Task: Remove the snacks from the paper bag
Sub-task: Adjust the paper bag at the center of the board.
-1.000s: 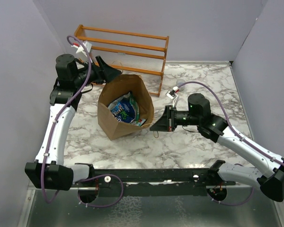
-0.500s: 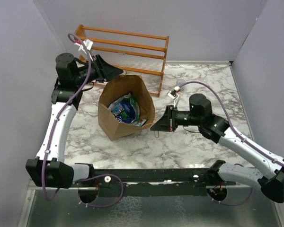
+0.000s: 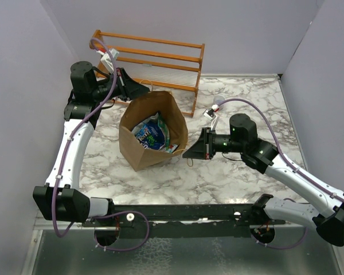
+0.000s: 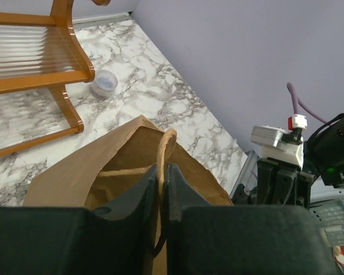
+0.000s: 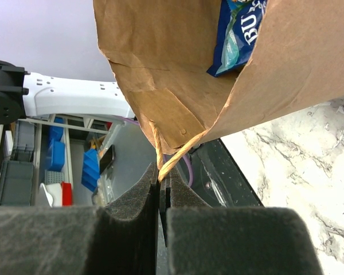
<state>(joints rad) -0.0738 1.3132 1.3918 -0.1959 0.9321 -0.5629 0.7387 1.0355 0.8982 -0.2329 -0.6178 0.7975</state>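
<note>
The brown paper bag (image 3: 139, 150) stands open in the middle of the marble table. Inside lie the snacks (image 3: 151, 133), blue, green and teal packets bunched together. My left gripper (image 3: 148, 89) is at the bag's far rim, and in the left wrist view it (image 4: 162, 167) is shut on the twisted paper handle (image 4: 164, 143) above the bag (image 4: 74, 172). My right gripper (image 3: 184, 154) is at the bag's near right side, shut (image 5: 160, 172) on the other handle (image 5: 175, 159). A blue packet (image 5: 241, 31) shows inside the bag's mouth (image 5: 160, 57).
A wooden slatted rack (image 3: 155, 54) stands behind the bag against the back wall. A small clear cup (image 4: 104, 83) sits on the table beside the rack's leg. Lilac walls close in on the left, back and right.
My left gripper has moved right to the bag's far rim and closed on the handle. The right arm and the bag have hardly moved.
</note>
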